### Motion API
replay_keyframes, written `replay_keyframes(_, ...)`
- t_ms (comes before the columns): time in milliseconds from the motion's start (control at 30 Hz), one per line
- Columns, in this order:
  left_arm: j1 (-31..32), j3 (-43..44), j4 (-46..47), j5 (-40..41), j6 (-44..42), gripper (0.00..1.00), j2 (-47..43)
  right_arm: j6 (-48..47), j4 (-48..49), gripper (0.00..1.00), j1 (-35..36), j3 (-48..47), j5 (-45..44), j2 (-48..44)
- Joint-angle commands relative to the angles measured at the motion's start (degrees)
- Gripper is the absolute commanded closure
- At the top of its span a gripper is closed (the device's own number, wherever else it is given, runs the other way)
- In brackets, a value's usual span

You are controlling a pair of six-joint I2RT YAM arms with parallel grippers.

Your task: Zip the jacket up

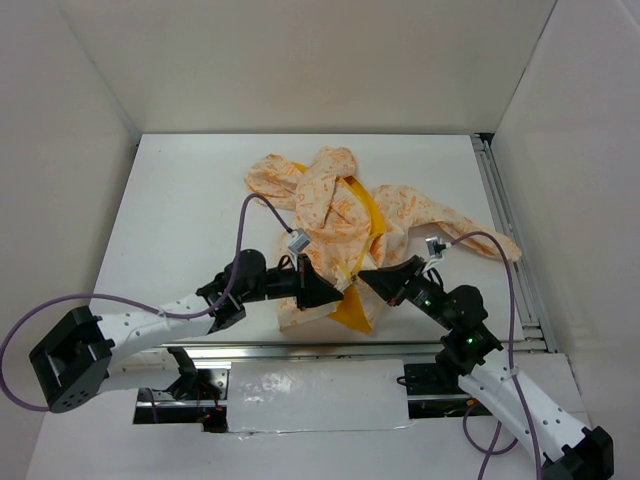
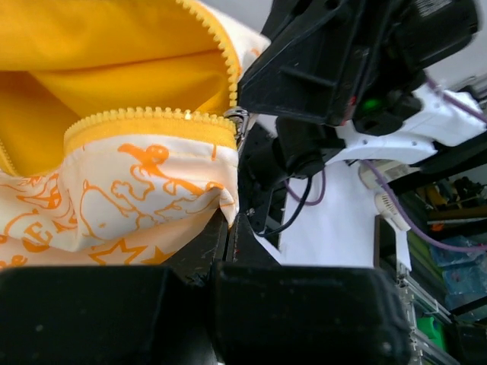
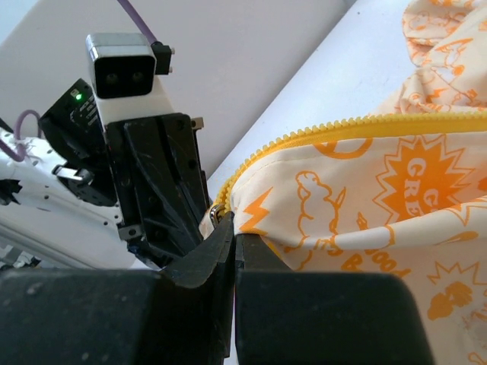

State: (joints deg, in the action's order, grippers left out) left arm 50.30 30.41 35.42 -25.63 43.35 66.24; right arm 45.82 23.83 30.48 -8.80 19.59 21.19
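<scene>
The cream jacket [image 1: 340, 215] with orange print lies crumpled mid-table, yellow lining and zipper strip showing. Both grippers meet at its near hem. My left gripper [image 1: 335, 290] is shut on the hem corner of one front panel [image 2: 152, 198], just below its yellow zipper teeth [image 2: 144, 118]. My right gripper [image 1: 368, 278] is shut on the hem corner of the other panel [image 3: 342, 205], right beside the metal zipper slider [image 3: 218, 214]. The slider also shows in the left wrist view [image 2: 239, 122]. The two grippers nearly touch.
White table [image 1: 180, 210] inside white walls. A metal rail [image 1: 510, 230] runs along the right edge. A jacket sleeve [image 1: 470, 228] reaches toward that rail. A foil-covered plate [image 1: 315, 395] lies between the arm bases.
</scene>
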Motion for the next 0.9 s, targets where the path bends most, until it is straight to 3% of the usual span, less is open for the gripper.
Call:
replay_keyframes(0,2.51,1.75,-7.2,0.03,-3.1,1.0,3.1,-0.21,1.74,1.0,-1.12,-4.73,-7.83,0.6)
replay_keyframes(267,2.78,3.51,-7.99,2.5,-4.24,1.0,2.58,-0.2,2.0,1.0,-1.21,-4.65,-5.45,2.28)
replay_keyframes(333,2.78,4.82,-11.41,5.93,-3.89,0.86,1.97,-1.17,1.05,1.0,-1.3,-4.82,-3.87,2.1)
replay_keyframes(367,2.7,6.14,-12.3,6.46,-4.06,0.76,1.88,-1.7,0.34,1.0,-1.39,-5.26,-3.43,2.1)
replay_keyframes(400,2.61,6.58,-12.91,7.08,-4.15,0.57,1.53,-2.05,0.07,1.0,-1.21,-5.35,-3.16,2.1)
replay_keyframes(433,2.35,7.02,-13.27,7.6,-4.15,0.51,1.53,-2.49,-0.62,1.0,-1.21,-5.44,-1.94,2.01)
replay_keyframes(567,0.33,6.5,-10.12,4.37,-3.89,0.33,0.12,-2.67,-1.6,1.0,-1.13,-5.09,0.26,1.23)
replay_keyframes(733,-1.25,7.2,-10.1,3.92,-2.67,0.19,-0.41,-3.46,-1.51,1.0,-1.21,-4.74,1.93,-0.18)
replay_keyframes(867,-4.59,6.77,-9.76,-0.45,-1.79,0.01,-2.51,-4.42,-2.74,1.0,-1.12,-5.35,3.25,-0.36)
